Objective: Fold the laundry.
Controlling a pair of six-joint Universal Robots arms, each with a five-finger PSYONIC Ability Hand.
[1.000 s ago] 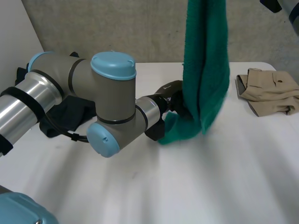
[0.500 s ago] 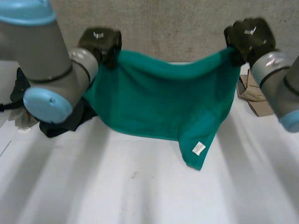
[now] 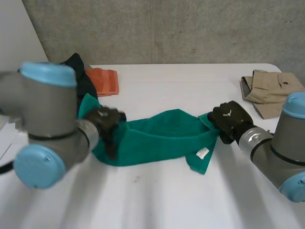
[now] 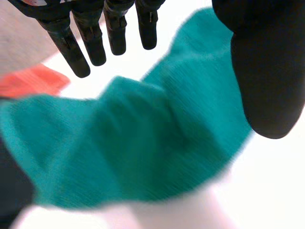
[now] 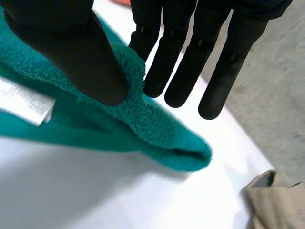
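On the white desk (image 3: 190, 81), my right robot hand (image 3: 228, 121) pinches the green terry towel (image 3: 157, 140) by one end to spread it for folding, left robot hand (image 3: 107, 126) open.

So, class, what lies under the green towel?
The white table shows around the towel, which lies on it. Its left end reaches the dark clothes; whether it overlaps them is unclear. Anything beneath its folds is covered.

A grey, rough concrete wall (image 3: 167, 28) runs across the top of the frame in the head view. A plain white panel (image 3: 16, 40) stands at the upper left. Below the wall a white table (image 3: 190, 81) fills the rest, its far corner rounded at the upper right. The light is soft and even.
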